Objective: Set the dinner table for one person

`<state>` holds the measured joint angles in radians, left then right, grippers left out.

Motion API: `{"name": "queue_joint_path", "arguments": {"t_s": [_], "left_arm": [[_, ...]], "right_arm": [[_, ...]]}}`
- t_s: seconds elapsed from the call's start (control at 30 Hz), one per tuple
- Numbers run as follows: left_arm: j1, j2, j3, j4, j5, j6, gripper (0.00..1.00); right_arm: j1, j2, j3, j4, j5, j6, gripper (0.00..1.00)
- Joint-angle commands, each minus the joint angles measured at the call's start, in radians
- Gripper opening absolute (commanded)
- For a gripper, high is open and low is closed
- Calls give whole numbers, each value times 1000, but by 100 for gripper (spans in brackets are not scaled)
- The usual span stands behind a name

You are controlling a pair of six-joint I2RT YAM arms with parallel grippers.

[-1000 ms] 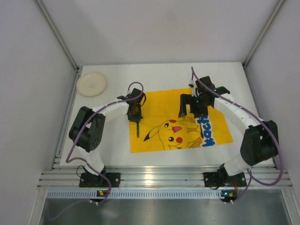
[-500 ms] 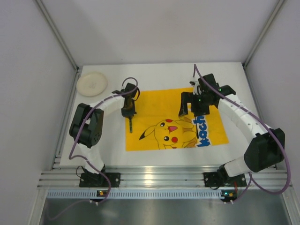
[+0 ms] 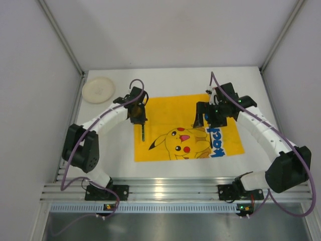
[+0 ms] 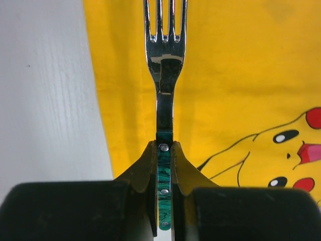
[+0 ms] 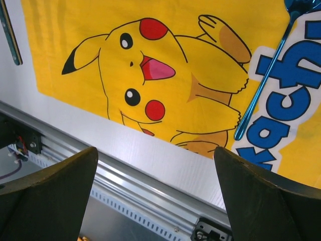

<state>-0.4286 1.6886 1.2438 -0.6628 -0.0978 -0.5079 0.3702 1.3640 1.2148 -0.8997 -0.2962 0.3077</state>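
Note:
My left gripper (image 3: 138, 118) (image 4: 165, 150) is shut on the green handle of a steel fork (image 4: 164, 75) (image 3: 143, 133). The fork's tines point away from the near rail over the left strip of the yellow cartoon mat (image 3: 170, 113) (image 4: 230, 70). The mat lies on the white dinner table (image 3: 175, 80). My right gripper (image 3: 209, 120) (image 5: 155, 186) hangs open above the mat's right side with nothing between its fingers (image 5: 52, 188). In the right wrist view a shiny blue spoon (image 5: 263, 80) lies on the mat's blue lettering (image 5: 296, 60).
A round cream plate (image 3: 99, 89) sits at the table's far left corner. An aluminium rail (image 3: 165, 188) runs along the near edge by both arm bases. Grey walls (image 3: 30, 100) close in both sides and the back.
The left gripper carried the fork a little left and farther back, its elbow swinging outward. The mat shifted slightly left. The right gripper rose a little and stayed open.

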Motion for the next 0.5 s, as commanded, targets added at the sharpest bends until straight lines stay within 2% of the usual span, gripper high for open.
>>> {"name": "queue_joint_path", "arguments": {"t_s": [0.0, 0.27, 0.47], "left_arm": [[-30, -73, -72, 14, 37, -38, 0], [-44, -29, -173, 114, 35, -103, 0], [-48, 19, -155, 138, 17, -104, 0]], "right_arm": [[-5, -39, -18, 7, 9, 7, 100], [-4, -48, -32, -15, 26, -13, 100], [-5, -55, -54, -16, 31, -7, 100]]}}
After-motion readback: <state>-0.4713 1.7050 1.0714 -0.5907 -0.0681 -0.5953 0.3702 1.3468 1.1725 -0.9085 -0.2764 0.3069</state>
